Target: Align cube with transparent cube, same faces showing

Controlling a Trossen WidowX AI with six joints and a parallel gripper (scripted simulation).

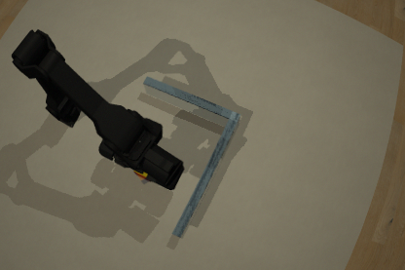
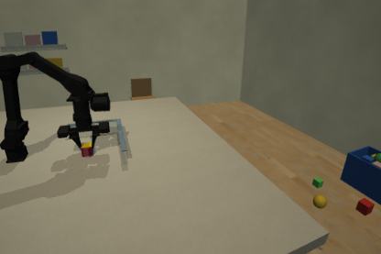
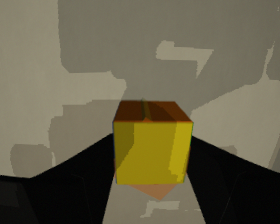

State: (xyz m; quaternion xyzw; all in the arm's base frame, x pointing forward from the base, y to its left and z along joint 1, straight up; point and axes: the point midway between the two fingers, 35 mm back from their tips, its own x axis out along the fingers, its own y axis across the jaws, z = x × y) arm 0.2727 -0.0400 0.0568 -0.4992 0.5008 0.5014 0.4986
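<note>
The cube [image 3: 150, 150] [image 2: 87, 149] [image 1: 141, 174] shows a yellow face toward the wrist camera, a dark orange face beyond it and a red side in the exterior view. It rests on the table, left of the blue-grey bar. My gripper [image 3: 149, 140] [image 2: 87, 143] [image 1: 144, 173] points straight down and is shut on the cube, one black finger on each side. In the top view the hand hides nearly all of the cube. A faint orange, see-through corner [image 3: 156, 192] pokes out from under the cube, turned at an angle to it; this is the transparent cube, mostly hidden.
An L-shaped blue-grey bar [image 1: 214, 159] [image 2: 123, 136] lies flat on the table right of the gripper. Off the table's right edge, on the wooden floor, are a blue bin [image 2: 362, 172], a green cube [image 2: 318, 182], a yellow ball [image 2: 320, 201] and a red cube [image 2: 364, 206].
</note>
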